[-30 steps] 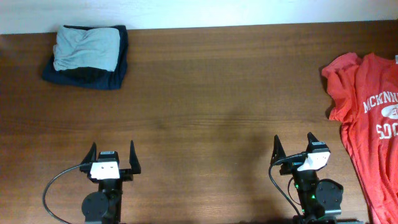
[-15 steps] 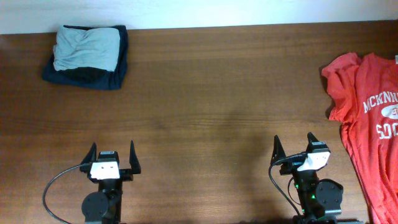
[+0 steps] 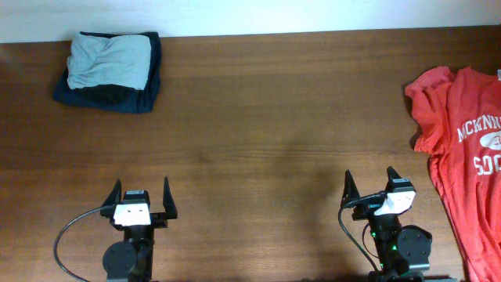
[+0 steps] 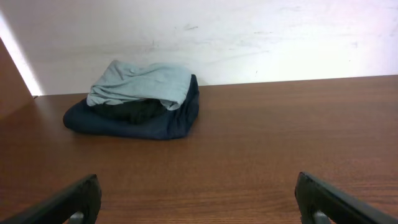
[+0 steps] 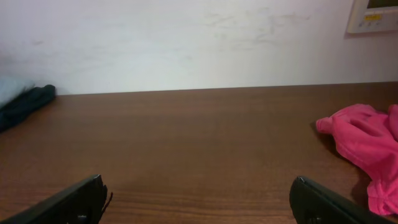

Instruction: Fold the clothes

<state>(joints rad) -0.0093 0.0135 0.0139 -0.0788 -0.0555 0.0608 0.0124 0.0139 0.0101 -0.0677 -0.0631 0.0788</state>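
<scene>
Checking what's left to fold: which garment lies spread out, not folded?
The red T-shirt with white lettering, at far right. The pale grey-teal garment and the dark blue garment beneath it sit folded.

The overhead camera looked straight down on the whole worktop [image 3: 258,117] from high above. The wrist cameras sat low near the front edge, one behind the left end effector [image 4: 196,180], one behind the right end effector [image 5: 196,180], both facing the wall [image 4: 261,31] beyond the far edge. Both showed the folded clothes [image 4: 134,102] at the far left corner, as the overhead did.
</scene>
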